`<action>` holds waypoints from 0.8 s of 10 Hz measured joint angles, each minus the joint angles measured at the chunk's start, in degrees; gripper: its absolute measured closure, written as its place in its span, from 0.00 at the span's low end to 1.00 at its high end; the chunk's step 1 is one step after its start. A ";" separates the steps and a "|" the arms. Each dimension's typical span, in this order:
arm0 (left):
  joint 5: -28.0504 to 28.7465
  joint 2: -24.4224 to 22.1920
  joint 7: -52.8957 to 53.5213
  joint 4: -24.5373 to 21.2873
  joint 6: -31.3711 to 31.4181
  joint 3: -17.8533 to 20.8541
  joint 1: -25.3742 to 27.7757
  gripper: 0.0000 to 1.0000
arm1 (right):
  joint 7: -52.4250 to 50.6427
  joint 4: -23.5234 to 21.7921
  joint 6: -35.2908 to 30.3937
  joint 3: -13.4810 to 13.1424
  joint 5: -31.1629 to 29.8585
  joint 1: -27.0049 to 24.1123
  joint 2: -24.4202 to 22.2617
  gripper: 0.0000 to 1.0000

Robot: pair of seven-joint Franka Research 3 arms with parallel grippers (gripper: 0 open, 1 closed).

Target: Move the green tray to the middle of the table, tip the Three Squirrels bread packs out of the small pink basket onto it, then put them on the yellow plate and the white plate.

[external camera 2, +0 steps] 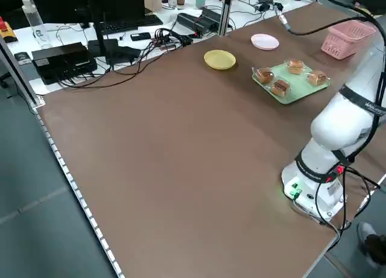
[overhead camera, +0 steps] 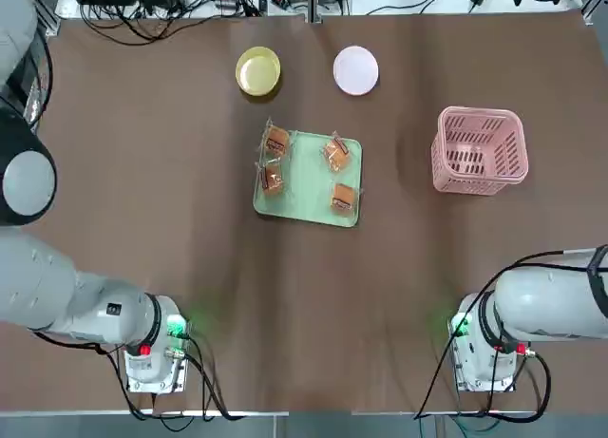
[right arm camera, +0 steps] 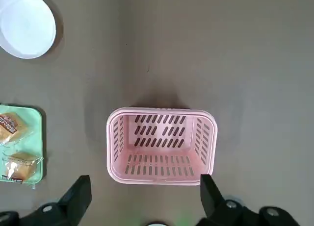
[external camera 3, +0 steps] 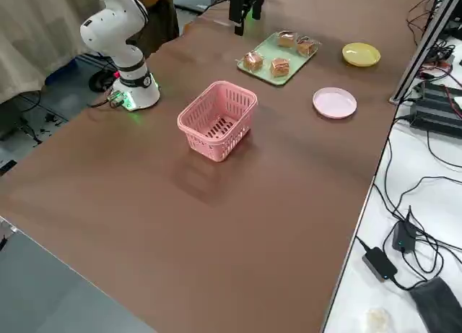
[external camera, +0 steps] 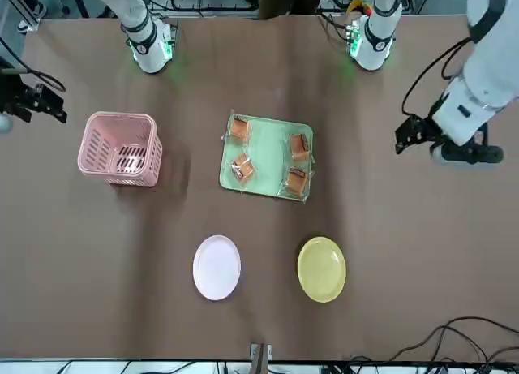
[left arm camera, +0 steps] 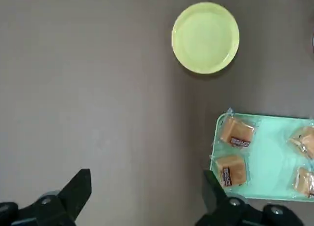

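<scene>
The green tray [overhead camera: 306, 202] lies in the middle of the table [overhead camera: 171, 219], with several Three Squirrels bread packs [overhead camera: 276, 141] spread over it. Beyond it sit the yellow plate [overhead camera: 257, 71] and the white plate [overhead camera: 356, 69], both bare. The small pink basket [overhead camera: 480, 150] stands upright and empty at the right. My left gripper [left arm camera: 145, 189] hangs open high over the table left of the tray [left arm camera: 267, 160], near the yellow plate [left arm camera: 205, 37]. The right gripper [right arm camera: 144, 196] hangs open above the basket [right arm camera: 162, 145]. Neither holds anything.
Both arm bases [overhead camera: 152, 348] stand at the table's near edge. Cables and black boxes [external camera 2: 60, 58] lie on the bench beyond the far edge. Bare tabletop stretches across the left half and the near side.
</scene>
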 joint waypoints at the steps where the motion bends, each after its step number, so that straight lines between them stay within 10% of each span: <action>1: -0.01 2.50 -0.43 -1.51 3.09 -2.11 -0.22 0.00 | 0.00 0.07 0.01 0.01 0.00 0.00 0.00 0.02; 8: 8.17 25.00 -27.19 -3.06 26.48 -6.06 -15.76 0.00 | 0.00 0.47 0.00 0.05 0.00 0.02 0.01 0.02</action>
